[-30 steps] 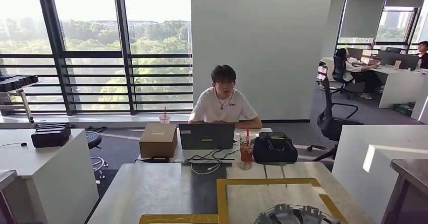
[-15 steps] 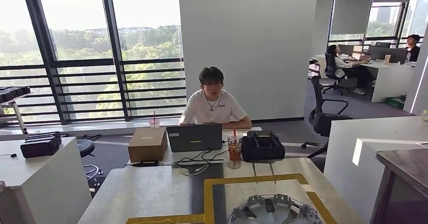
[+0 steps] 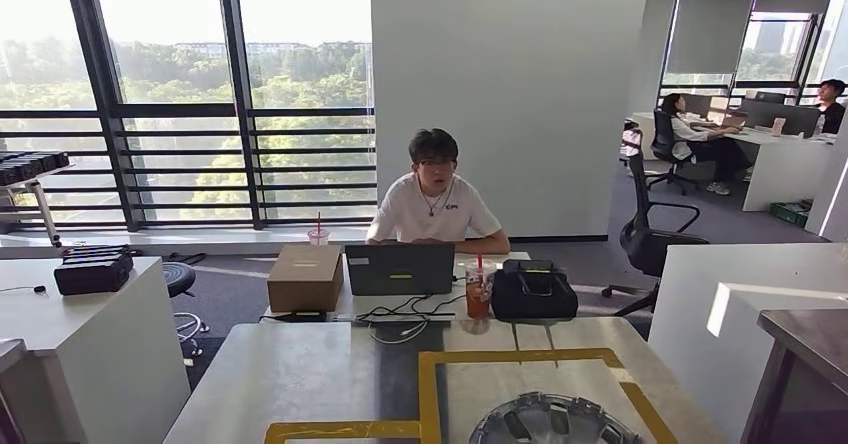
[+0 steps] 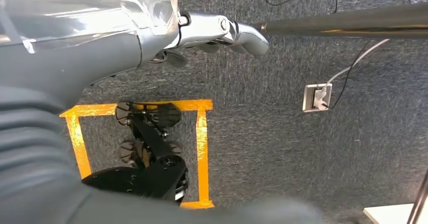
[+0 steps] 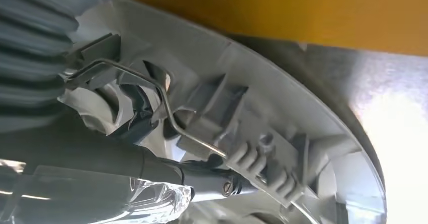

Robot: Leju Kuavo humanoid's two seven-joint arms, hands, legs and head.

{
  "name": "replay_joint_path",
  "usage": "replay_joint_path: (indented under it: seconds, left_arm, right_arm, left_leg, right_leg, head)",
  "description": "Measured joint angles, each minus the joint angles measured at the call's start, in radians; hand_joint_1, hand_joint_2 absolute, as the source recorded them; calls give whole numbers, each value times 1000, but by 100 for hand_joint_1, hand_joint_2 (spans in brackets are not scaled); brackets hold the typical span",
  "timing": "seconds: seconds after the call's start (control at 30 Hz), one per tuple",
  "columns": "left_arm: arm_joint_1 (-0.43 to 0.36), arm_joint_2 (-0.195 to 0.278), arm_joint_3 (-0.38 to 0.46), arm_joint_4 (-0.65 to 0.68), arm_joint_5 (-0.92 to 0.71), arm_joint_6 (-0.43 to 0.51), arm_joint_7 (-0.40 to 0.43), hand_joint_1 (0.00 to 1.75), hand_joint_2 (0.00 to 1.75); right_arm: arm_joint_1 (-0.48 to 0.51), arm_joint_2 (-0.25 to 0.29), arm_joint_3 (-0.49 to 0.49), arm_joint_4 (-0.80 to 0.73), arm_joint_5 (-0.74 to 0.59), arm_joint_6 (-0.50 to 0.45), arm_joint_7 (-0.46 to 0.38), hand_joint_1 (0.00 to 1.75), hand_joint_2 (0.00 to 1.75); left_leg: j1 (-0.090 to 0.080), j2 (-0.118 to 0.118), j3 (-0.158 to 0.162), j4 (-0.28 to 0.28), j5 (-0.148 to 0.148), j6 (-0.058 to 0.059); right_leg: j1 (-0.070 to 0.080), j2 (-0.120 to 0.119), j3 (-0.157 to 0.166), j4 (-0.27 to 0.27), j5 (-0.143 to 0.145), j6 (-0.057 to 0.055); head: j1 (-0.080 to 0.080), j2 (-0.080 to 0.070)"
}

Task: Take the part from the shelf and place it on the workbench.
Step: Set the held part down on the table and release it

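An open-plan office: a person [image 3: 435, 204] sits behind a laptop [image 3: 399, 269] at a desk [image 3: 350, 304], more people work at computers further back [image 3: 700, 139], swivel chairs [image 3: 650, 234] stand on grey carpet, and tall windows [image 3: 200, 94] overlook trees.

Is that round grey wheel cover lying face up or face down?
Face down, it seems: the wheel cover shows its ribbed, clipped back with a wire ring.

The left hand [image 4: 222, 32] hangs above grey carpet [image 4: 282, 148], near a yellow tape square [image 4: 201, 133] and a floor socket [image 4: 317, 97].
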Motion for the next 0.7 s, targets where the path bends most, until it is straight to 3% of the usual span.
replay_joint_path:
  seconds: [0.03,0.07,0.1,0.17,0.2,0.27,0.33,0.4,0.53,0.57,0.6,0.7]
  left_arm:
    - [0,0,0,4,0,0,-2,0,0]
    - [0,0,1,8,0,0,-4,0,0]
    - [-1,-1,1,10,4,0,-3,0,0]
    - [-2,-7,2,6,26,-7,10,0,0]
    - [-2,-11,2,-1,42,-12,21,0,0]
    - [-2,-20,3,-15,66,-19,39,0,0]
    - [-1,-25,3,-24,72,-19,46,0,0]
    - [-1,-28,3,-28,66,-18,43,0,0]
    - [-1,-32,2,-29,55,-10,28,0,0]
    - [-1,-33,1,-28,52,-6,25,0,0]
    - [-1,-34,0,-28,49,-3,22,0,0]
    - [-1,-34,-2,-27,44,1,15,0,0]
  right_arm:
    - [8,-3,-1,4,-4,-13,4,0,0]
    - [16,-6,-4,6,-8,-33,10,0,0]
    - [24,-8,-9,4,-9,-60,21,0,0]
    - [52,-11,-29,-28,1,-137,64,0,0]
    - [74,-13,-46,-63,12,-174,95,0,0]
    - [130,-18,-94,-166,44,-223,159,0,0]
    - [194,-21,-153,-290,86,-248,208,0,0]
    - [264,-22,-223,-432,140,-264,242,0,0]
    - [418,-13,-398,-733,256,-271,260,0,0]
    - [458,-7,-450,-809,276,-275,250,0,0]
    - [495,-1,-501,-880,289,-278,236,0,0]
    - [569,18,-631,-1047,304,-284,203,0,0]
  left_leg:
    - [0,-1,-1,0,-1,-1]
    - [1,-3,0,1,-2,-3]
    - [2,-4,2,2,-5,-5]
    - [3,-7,4,11,-14,-15]
    - [2,-9,2,19,-21,-22]
    - [0,-11,-5,30,-30,-32]
    - [2,-11,-8,33,-34,-40]
    - [6,-11,-22,63,-58,-50]
    - [13,-9,-143,307,-164,-66]
    - [14,-9,-161,335,-164,-66]
    - [14,-9,-159,322,-144,-65]
    - [11,-9,-68,125,-45,-51]
  right_leg:
    - [-3,0,-26,50,-15,4]
    - [-6,0,-36,67,-14,12]
    - [-9,-1,-25,40,3,23]
    - [-17,-2,40,-99,60,41]
    - [-18,-3,70,-160,81,42]
    - [-16,-3,95,-212,95,29]
    - [-14,-2,94,-211,96,15]
    - [-19,-3,97,-212,94,3]
    - [-18,-7,101,-213,87,-7]
    - [-18,-8,102,-212,86,-9]
    - [-17,-8,103,-212,85,-9]
    - [-14,-5,110,-213,82,-7]
  head:
    - [0,0]
    - [1,0]
    - [1,0]
    - [2,0]
    - [2,0]
    - [2,0]
    - [1,0]
    - [0,0]
    - [-3,0]
    - [-3,0]
    - [-3,0]
    - [-3,0]
